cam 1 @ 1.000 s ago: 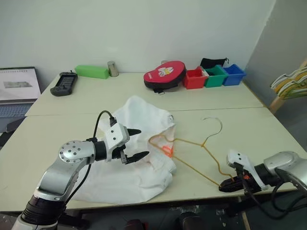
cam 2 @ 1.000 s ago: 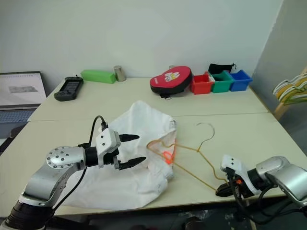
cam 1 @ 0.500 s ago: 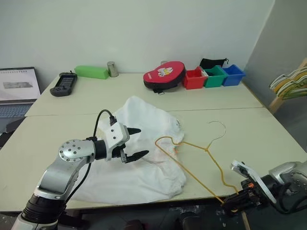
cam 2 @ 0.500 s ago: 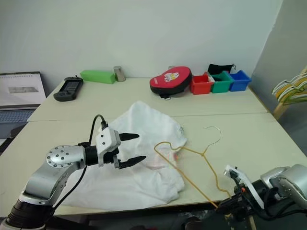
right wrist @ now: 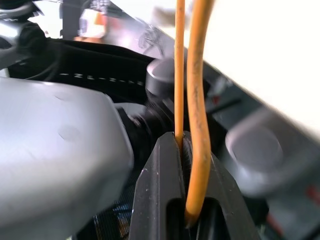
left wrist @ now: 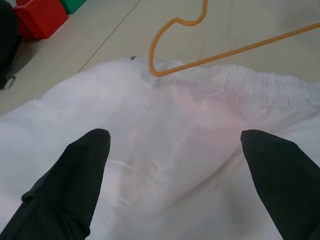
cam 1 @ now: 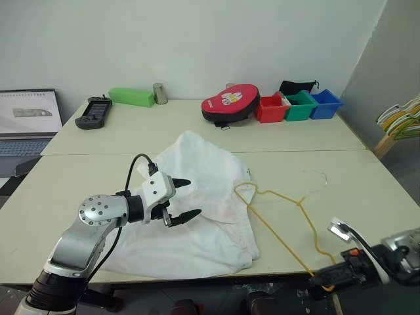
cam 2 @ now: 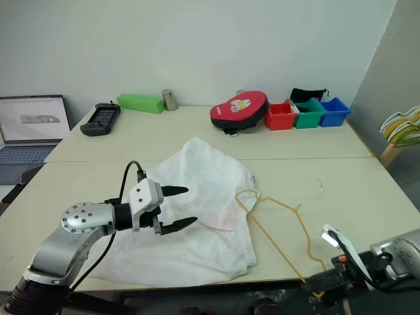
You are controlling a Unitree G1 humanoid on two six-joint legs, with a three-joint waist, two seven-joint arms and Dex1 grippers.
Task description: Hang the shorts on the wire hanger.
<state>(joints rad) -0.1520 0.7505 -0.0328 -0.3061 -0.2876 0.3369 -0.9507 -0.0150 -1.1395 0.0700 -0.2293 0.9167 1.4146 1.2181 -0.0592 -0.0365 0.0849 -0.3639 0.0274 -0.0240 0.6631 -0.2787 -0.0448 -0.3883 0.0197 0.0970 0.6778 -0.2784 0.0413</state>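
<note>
While the right gripper (cam 1: 323,282) clamps the hanger (cam 1: 283,220) corner at the table (cam 1: 367,190) edge, the left gripper (cam 1: 182,199) hovers open over the shorts (cam 1: 197,216). Threading step; next needs the waistband lifted.

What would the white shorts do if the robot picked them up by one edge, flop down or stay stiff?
The shorts would probably flop and hang, since the thin cloth already lies crumpled in soft folds on the table. They look light for their spread. The gathered waistband might bunch up between the fingers rather than slip.
</note>
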